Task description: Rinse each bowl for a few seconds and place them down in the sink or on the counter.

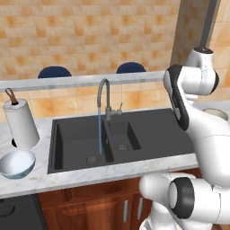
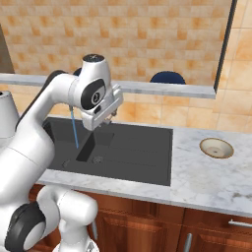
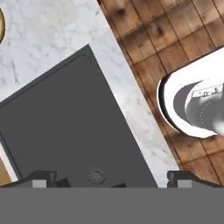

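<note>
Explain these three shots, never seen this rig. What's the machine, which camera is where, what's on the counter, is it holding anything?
It is a rendered kitchen with a white robot arm on a drivable base. Two cameras ride on the base, behind the arm to its left and right; the third sits on the hand and looks down along the tool. The tool is open and holds nothing, above the dark double sink, whose tap is running. On the marbled counter: a pale blue bowl and a paper towel roll left of the sink, a tan bowl to its right.
</note>
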